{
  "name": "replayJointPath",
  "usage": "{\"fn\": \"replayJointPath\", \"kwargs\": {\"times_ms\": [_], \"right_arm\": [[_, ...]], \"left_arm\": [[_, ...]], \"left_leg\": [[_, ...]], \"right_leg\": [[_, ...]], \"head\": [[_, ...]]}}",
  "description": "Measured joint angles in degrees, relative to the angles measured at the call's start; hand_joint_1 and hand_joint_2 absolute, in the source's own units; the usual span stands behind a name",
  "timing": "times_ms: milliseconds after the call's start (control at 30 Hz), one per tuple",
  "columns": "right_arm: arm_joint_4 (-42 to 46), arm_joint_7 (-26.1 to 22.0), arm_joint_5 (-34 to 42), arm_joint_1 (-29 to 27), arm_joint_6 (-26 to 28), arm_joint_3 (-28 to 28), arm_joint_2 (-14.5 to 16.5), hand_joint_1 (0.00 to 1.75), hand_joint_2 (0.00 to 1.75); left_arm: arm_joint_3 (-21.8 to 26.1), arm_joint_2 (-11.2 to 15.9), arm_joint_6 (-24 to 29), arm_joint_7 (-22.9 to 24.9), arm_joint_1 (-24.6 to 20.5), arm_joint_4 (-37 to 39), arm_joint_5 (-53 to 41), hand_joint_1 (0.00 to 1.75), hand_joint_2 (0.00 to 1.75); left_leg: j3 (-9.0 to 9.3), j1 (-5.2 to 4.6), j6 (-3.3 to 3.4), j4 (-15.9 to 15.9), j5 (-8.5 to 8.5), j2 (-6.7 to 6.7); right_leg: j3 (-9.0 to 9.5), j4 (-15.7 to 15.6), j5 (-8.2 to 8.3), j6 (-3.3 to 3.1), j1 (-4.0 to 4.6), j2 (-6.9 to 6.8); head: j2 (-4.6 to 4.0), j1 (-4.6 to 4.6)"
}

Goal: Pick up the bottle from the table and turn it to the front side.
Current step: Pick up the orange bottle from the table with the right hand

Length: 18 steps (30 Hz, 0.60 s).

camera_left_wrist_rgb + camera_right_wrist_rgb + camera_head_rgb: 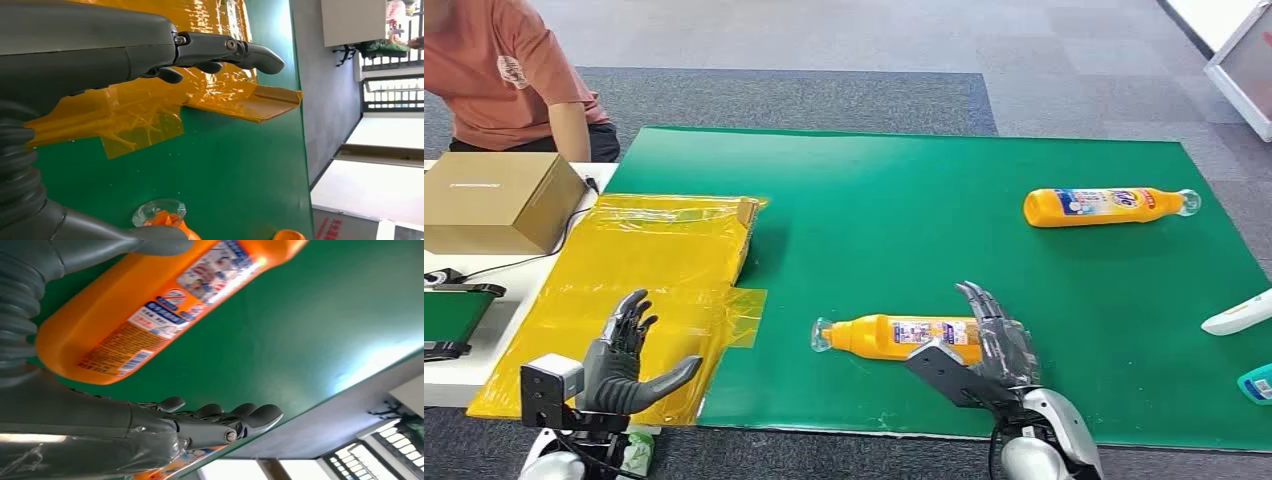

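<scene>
The robot's right hand is hovering at the base end of the near orange plastic bottle, which is lying on its side on the green mat with its clear cap pointing toward the left hand. Its fingers are stretching out straight and apart past the bottle's far side, the thumb is reaching along the near side, and nothing is being held; the bottle's small-print label is facing up. I cannot tell whether the palm is touching the bottle's base.

The left hand is hanging over the crinkled yellow plastic sheet, fingers spread upward and thumb sticking out toward the bottle, gripping nothing. The bottle's clear cap is lying well off from that thumb's tip, across bare green mat.

Beyond the left fingers the yellow sheet is wrapping a flat cardboard piece at its far corner. Farther out on that side a brown cardboard box is sitting on a white table, and a person in an orange shirt is sitting behind it.

Well beyond the right fingertips, a second orange bottle with a bright front label is lying on its side. Off to the outer side of the right hand, a white object and a teal one are lying at the mat's edge.
</scene>
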<state>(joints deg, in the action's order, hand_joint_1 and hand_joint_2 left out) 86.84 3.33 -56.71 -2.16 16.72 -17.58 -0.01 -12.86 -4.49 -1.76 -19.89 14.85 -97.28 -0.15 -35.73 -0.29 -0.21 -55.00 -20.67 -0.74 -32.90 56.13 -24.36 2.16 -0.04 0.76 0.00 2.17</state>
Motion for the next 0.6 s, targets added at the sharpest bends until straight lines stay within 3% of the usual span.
{"fn": "replayJointPath", "kwargs": {"times_ms": [267,600], "right_arm": [[-4.97,6.25,-14.18,0.02,-1.29,-1.20,-0.52,0.00,1.75],[-14.16,7.57,-23.39,5.69,-0.39,-2.66,-0.97,0.00,1.75]], "left_arm": [[1.65,-1.29,-2.25,0.72,-0.01,-1.87,-1.11,0.00,1.75],[1.34,-1.91,-6.11,-0.16,-0.52,-4.35,-0.95,0.00,1.75]], "left_leg": [[0.00,0.00,0.00,0.00,0.00,0.00],[0.04,0.00,0.01,0.00,0.06,0.01]], "right_leg": [[0.00,0.00,0.00,0.00,0.00,0.00],[0.03,0.00,0.06,0.02,0.00,0.01]], "head": [[0.00,0.01],[-0.01,0.01]]}}
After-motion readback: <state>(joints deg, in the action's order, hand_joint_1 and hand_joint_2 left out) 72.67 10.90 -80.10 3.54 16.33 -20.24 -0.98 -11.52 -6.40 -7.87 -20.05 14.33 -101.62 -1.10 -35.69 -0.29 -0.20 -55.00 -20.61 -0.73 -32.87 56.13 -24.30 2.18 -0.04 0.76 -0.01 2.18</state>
